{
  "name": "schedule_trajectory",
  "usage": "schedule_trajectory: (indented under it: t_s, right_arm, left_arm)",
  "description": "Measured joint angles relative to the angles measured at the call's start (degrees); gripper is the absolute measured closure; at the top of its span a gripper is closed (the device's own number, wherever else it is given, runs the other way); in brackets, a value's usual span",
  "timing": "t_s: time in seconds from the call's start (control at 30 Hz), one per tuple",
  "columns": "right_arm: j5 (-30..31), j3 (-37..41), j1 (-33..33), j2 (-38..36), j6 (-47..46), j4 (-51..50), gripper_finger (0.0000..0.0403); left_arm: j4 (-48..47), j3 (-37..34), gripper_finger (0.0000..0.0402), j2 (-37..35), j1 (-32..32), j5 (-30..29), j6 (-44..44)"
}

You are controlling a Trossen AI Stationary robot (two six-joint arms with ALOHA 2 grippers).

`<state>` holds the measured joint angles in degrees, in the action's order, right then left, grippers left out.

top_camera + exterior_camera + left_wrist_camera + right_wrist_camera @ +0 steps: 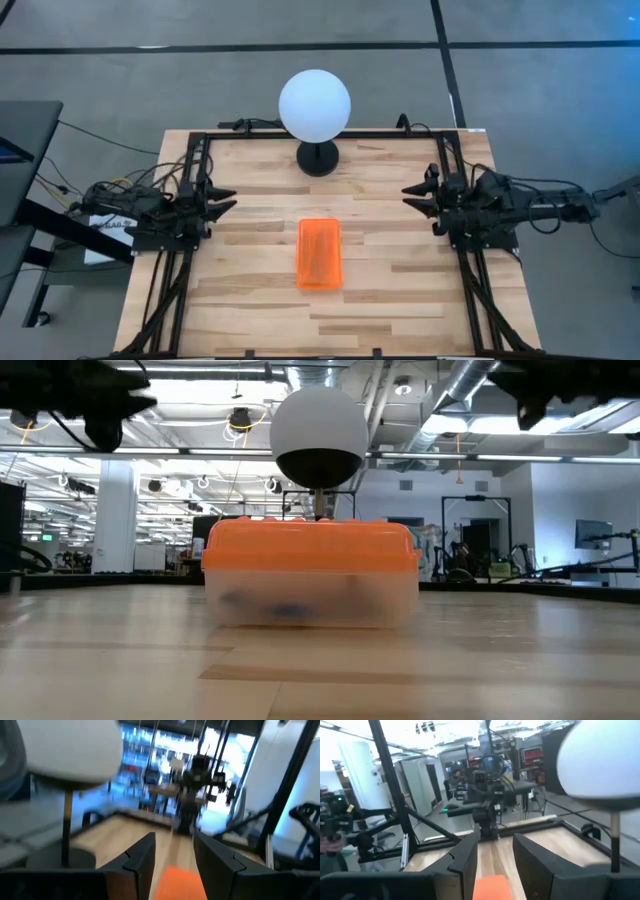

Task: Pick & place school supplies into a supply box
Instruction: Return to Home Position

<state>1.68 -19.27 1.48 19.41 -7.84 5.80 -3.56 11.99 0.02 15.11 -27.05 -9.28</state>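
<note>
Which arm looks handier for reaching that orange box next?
Neither, really. The box sits mid-table, lid on, about as far from the left gripper as the right gripper, both with fingers open.

The supply box (319, 254) has a bright orange lid over a clear, frosted-looking body, with dim dark and bluish shapes inside in the low view. The counter (250, 300) is pale wood in light and tan planks. The globe lamp (315, 104) is white on a black base. Both arms and each tool are black: left tool (222, 200), right tool (415, 195).
</note>
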Motion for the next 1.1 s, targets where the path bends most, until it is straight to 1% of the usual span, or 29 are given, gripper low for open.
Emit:
schedule_trajectory:
  t_s: [0.13,0.2,0.27,0.37,0.47,0.57,0.63,0.7,0.8,0.83,0.87,0.93,1.0,1.03,1.07,1.1]
  right_arm:
    - [2.0,5.4,0.0,-6.9,-2.7,0.7,0.0285]
    - [2.7,7.5,0.0,-9.9,-3.7,0.7,0.0285]
    - [2.9,9.4,0.1,-12.7,-3.8,0.8,0.0285]
    - [3.0,11.1,0.1,-16.3,-3.8,1.3,0.0285]
    - [3.2,13.0,0.1,-19.1,-4.2,1.3,0.0285]
    - [4.3,14.7,0.2,-19.3,-6.0,1.6,0.0285]
    - [4.5,15.2,0.4,-19.2,-7.0,2.1,0.0285]
    - [4.4,16.6,0.4,-19.3,-7.6,3.8,0.0285]
    - [4.5,18.7,0.1,-19.3,-7.5,8.8,0.0285]
    - [4.5,18.8,-0.2,-19.3,-7.5,9.6,0.0285]
    - [4.6,18.8,-0.7,-19.3,-7.6,9.7,0.0285]
    - [4.3,18.8,-1.4,-19.3,-8.9,10.8,0.0285]
    - [2.0,18.8,-1.4,-19.3,-9.6,11.8,0.0285]
    - [1.0,18.8,-1.0,-19.3,-9.7,12.2,0.0285]
    - [0.9,18.8,-0.3,-19.3,-9.5,12.7,0.0285]
    - [1.3,18.8,0.4,-19.2,-9.1,13.5,0.0285]
  left_arm:
    - [-4.1,-0.2,0.0272,0.1,0.0,1.1,-3.6]
    - [-4.9,-0.2,0.0272,0.1,0.0,0.1,-4.0]
    - [-3.8,-1.2,0.0272,0.1,0.0,-1.9,-4.0]
    - [1.7,-5.0,0.0272,0.1,0.0,-4.7,-4.7]
    - [9.7,-10.7,0.0272,0.1,0.0,-4.4,-5.6]
    - [9.2,-11.3,0.0272,0.3,0.0,-3.0,-8.3]
    - [9.7,-11.4,0.0272,0.2,0.0,-2.0,-8.2]
    - [14.0,-11.4,0.0272,0.1,-0.3,-1.1,-5.0]
    - [24.3,-11.4,0.0272,0.3,-3.0,-0.6,2.6]
    - [27.2,-11.4,0.0272,0.3,-4.3,1.2,4.7]
    - [29.9,-11.4,0.0272,0.3,-5.8,4.3,5.9]
    - [33.0,-11.5,0.0272,0.3,-8.6,13.4,5.3]
    - [32.5,-11.5,0.0272,1.7,-10.5,22.6,2.3]
    - [30.7,-11.5,0.0272,2.8,-11.0,24.9,0.6]
    - [29.1,-11.5,0.0272,4.0,-11.3,25.3,-0.6]
    - [29.0,-11.5,0.0272,5.1,-11.6,24.3,-1.0]
